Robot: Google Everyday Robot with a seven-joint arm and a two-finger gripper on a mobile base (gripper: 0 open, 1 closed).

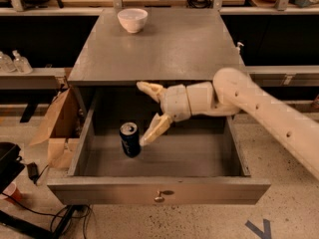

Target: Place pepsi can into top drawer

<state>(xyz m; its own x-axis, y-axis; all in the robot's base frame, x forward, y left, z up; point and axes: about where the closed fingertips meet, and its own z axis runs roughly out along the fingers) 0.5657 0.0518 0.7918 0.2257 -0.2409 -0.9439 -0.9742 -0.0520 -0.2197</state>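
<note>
The dark blue pepsi can (130, 139) with a silver top stands upright on the floor of the open top drawer (159, 189), left of its middle. The drawer is pulled out from the grey cabinet (159, 49) and has a small metal knob (159, 198) on its front panel. My gripper (149, 111) hangs above the drawer just right of the can. Its fingers are spread wide apart, one finger (152, 90) up near the cabinet's edge and the other finger (155, 129) close beside the can. The gripper holds nothing.
A white bowl (132, 20) sits at the back of the cabinet top. A torn cardboard box (59, 128) leans against the cabinet's left side. Shelves with bottles (15, 62) stand at far left. Cables lie on the floor at lower left.
</note>
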